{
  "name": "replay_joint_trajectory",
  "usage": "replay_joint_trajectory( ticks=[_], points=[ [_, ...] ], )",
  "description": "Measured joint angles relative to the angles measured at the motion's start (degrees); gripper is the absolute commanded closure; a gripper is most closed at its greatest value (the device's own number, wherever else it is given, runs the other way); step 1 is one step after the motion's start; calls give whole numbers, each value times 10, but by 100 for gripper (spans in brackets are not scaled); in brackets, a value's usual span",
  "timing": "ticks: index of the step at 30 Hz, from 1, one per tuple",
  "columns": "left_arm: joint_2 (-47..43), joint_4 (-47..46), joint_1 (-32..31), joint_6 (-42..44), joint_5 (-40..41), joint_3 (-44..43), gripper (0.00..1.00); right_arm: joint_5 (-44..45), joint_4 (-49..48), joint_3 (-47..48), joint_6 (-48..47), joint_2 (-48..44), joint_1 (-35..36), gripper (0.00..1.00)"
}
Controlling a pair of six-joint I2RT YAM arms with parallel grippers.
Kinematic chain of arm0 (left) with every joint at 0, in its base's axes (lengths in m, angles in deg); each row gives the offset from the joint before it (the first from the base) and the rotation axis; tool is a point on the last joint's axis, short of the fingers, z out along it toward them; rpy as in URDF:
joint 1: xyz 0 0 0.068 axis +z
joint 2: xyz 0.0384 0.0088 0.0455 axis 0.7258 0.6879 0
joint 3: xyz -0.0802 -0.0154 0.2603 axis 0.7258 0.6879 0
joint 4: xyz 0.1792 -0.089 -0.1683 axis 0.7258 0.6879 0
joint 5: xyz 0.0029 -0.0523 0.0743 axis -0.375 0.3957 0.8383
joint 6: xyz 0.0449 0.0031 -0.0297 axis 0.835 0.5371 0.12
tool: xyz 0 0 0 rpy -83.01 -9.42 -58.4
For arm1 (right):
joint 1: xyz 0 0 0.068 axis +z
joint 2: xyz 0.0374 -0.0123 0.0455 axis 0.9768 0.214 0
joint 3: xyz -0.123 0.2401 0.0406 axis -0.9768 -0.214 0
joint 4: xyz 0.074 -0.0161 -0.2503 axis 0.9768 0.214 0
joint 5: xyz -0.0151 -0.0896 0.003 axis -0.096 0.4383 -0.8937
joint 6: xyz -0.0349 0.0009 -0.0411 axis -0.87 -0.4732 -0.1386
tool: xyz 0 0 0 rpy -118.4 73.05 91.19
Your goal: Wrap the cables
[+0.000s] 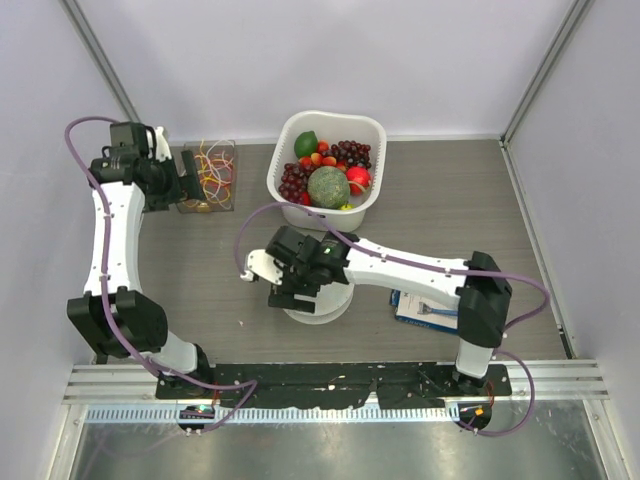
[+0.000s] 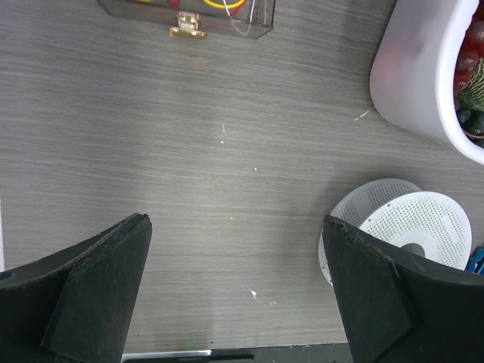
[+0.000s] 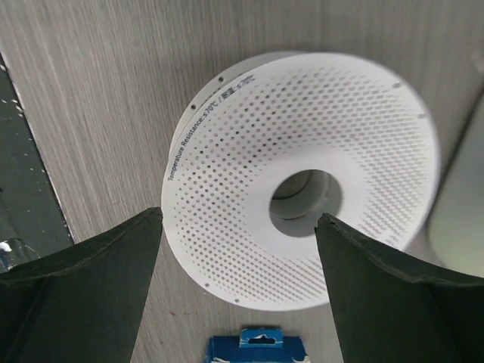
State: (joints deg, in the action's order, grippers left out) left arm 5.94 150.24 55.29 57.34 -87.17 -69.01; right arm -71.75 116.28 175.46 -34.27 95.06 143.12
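Beneath both of my claws lies the grey wood-grain tabletop [image 1: 450, 200]. Beyond my right claw [image 3: 238, 218], and off to the right of my left claw [image 2: 234, 221], stands the white basket [image 1: 375, 135]. It is heaped with fruit: dark grapes, a round green piece and some red ones.

Directly under my right claw a white perforated spool [image 3: 249, 151] lies flat on the tabletop, its hub hole facing up. That claw's two fingers stand wide apart above the spool and clamp nothing. Whether they touch its face I cannot tell.

My left claw is spread just as wide, with only tabletop showing between its fingers. Just ahead of it sits a clear box [image 1: 207, 176]. The cables [image 1: 212, 165] lie inside that box, a loose tangle of thin red, orange, yellow and pale strands, well apart from my right claw.

Back towards the wrist of my right claw, a small blue packet [image 3: 257, 349] lies just beside the spool's rim. On the box wall nearest my left claw there is a little brass-coloured latch [image 2: 186, 30].
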Motion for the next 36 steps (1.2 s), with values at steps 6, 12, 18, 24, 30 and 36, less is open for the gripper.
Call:
replay_joint_trajectory(
  ticks=[6, 12, 18, 24, 30, 36],
  points=[
    [35, 1, 0, 23, -6, -59, 0, -35, 5, 23, -26, -80, -9, 12],
    [89, -28, 0, 46, -27, -108, 4, -114, 23, 76, -31, -126, -105, 12],
    [157, -96, 0, 41, -63, -138, 26, -185, 12, 166, 12, -124, -287, 12],
    [254, -169, 0, 1, -85, -186, 50, -223, 7, 180, 48, -124, -339, 12],
    [360, -212, 0, -20, -86, -249, 53, -233, 8, 180, 61, -124, -354, 12],
    [435, -235, 0, -16, -75, -302, 55, -234, 10, 180, 61, -118, -358, 12]
  ],
)
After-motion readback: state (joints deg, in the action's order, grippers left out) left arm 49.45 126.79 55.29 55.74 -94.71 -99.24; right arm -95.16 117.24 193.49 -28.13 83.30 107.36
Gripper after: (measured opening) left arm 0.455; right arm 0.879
